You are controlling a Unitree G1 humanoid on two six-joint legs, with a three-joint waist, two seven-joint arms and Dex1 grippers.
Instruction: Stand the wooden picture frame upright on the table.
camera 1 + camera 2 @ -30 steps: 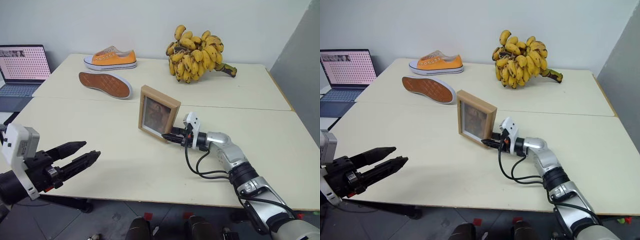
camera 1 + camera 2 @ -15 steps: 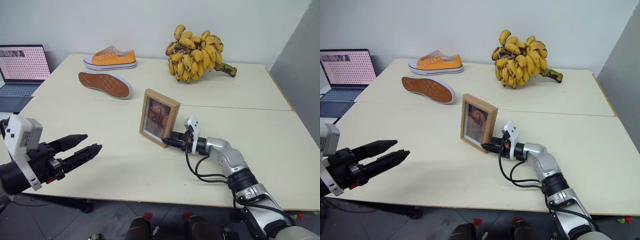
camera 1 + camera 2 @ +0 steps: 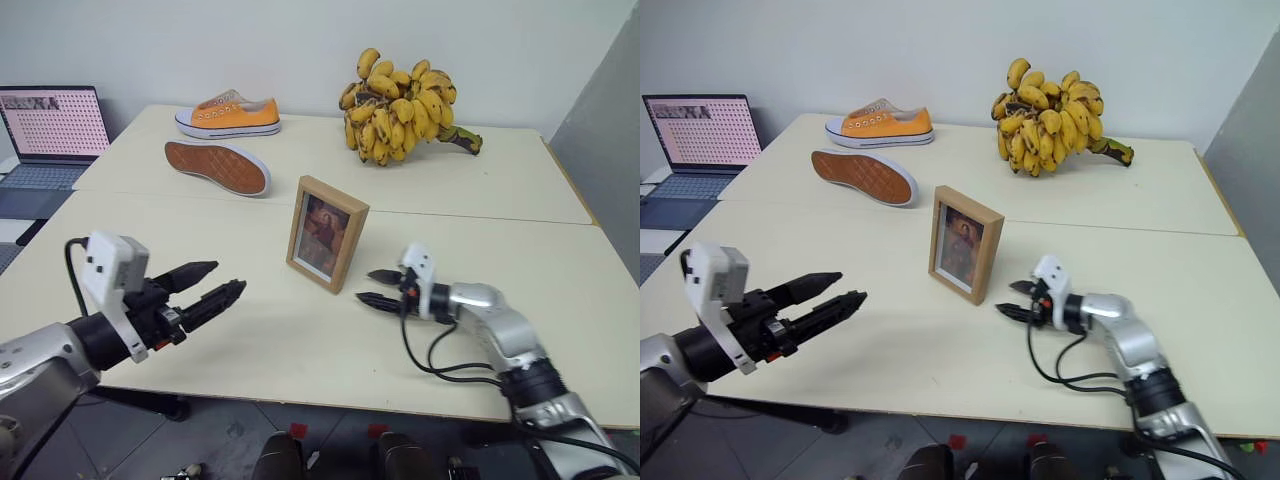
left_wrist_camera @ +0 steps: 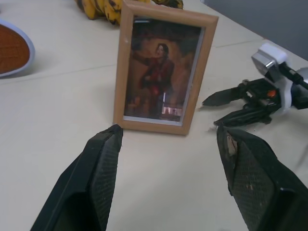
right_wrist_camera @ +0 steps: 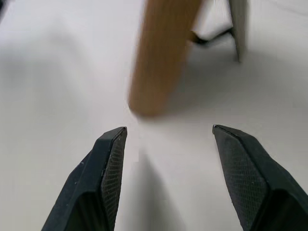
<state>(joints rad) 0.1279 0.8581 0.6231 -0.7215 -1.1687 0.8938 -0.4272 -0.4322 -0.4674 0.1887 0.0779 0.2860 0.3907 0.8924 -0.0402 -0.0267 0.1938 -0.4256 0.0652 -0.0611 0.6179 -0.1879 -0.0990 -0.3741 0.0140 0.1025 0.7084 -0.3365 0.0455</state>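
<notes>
On table (image 3: 250, 340), wooden picture frame (image 3: 326, 233) stands upright, portrait facing forward-left.

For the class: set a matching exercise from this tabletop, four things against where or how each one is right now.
Things:
1. wooden picture frame
2. banana bunch
3. nearer orange shoe
4. right claw

States:
A. on its side, sole showing
B. open, apart from the frame
C. standing upright mid-table
D. at the table's far edge by the wall

Pairs: 1-C, 2-D, 3-A, 4-B
</notes>
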